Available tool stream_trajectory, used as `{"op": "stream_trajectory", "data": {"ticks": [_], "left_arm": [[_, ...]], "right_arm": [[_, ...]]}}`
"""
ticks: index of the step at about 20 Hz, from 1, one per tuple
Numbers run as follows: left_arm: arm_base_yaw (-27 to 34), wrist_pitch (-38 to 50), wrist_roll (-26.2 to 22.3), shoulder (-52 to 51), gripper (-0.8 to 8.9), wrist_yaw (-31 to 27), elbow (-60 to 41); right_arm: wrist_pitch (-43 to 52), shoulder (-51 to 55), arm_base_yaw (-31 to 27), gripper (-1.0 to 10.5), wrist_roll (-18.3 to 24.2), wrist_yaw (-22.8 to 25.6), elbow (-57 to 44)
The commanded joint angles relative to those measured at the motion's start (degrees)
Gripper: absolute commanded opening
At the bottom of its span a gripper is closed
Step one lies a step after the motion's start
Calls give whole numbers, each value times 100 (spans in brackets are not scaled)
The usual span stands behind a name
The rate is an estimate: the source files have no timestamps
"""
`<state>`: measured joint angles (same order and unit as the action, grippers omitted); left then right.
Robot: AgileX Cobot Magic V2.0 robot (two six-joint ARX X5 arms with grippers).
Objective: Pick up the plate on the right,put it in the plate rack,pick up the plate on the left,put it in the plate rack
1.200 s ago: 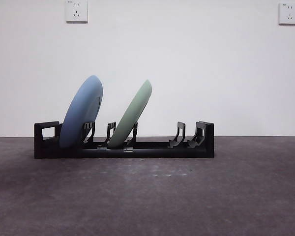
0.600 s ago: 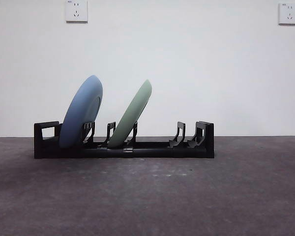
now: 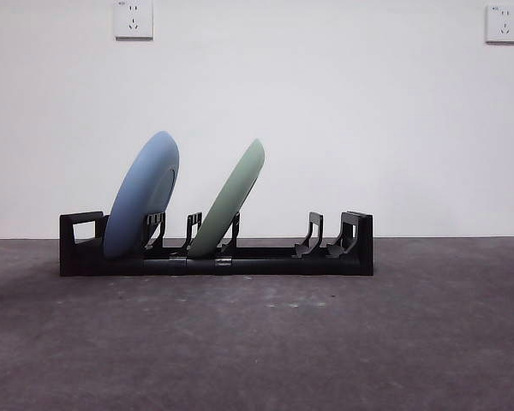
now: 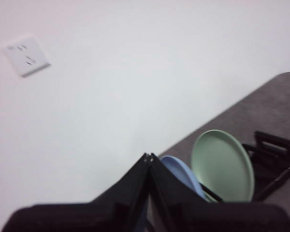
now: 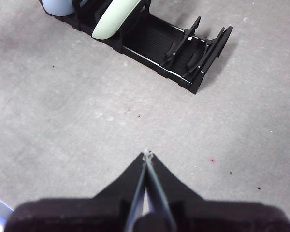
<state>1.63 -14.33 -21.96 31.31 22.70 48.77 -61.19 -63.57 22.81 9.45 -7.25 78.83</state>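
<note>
The black plate rack lies across the table in the front view. A blue plate leans in its left slots and a pale green plate leans in the slots beside it. Neither arm shows in the front view. My left gripper is shut and empty, raised above the blue plate and green plate. My right gripper is shut and empty, hovering over bare table in front of the rack, well apart from the green plate.
Two wall sockets sit high on the white wall behind. The rack's right slots hold nothing. Grey table surface spreads in front of the rack.
</note>
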Motion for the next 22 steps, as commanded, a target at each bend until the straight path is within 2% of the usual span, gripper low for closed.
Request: {"op": "stream_trajectory", "data": {"ticks": [1,4,7,8,10,13,16,20,22], "left_arm": [[85,769,72,-560,-4,20,-1220],[77,1639,511,-1292,-4,17,-2693],[-7,1878,894,-1878,-4,-28,-3689],[-66,1880,1012,-2098,-4,-120,-3980],[-214,1869,1292,-2509,-4,-664,-4415],[-372,1832,1574,-3038,-4,-1359,-4839],[-363,1364,1631,-3108,-4,-1488,-4837],[-339,417,2218,-3108,-4,-2253,-4837],[-315,461,2238,-3110,-3,-2271,-4837]], "right_arm": [[42,0,4,2,-28,22,-35],[39,0,4,2,-28,22,-35],[39,0,4,2,-26,22,-35],[39,0,4,2,-28,22,-35],[39,0,4,2,-28,22,-35],[39,0,4,2,-28,22,-35],[37,0,4,2,-28,22,-35],[39,0,4,2,-28,22,-35],[42,0,4,2,-28,22,-35]]}}
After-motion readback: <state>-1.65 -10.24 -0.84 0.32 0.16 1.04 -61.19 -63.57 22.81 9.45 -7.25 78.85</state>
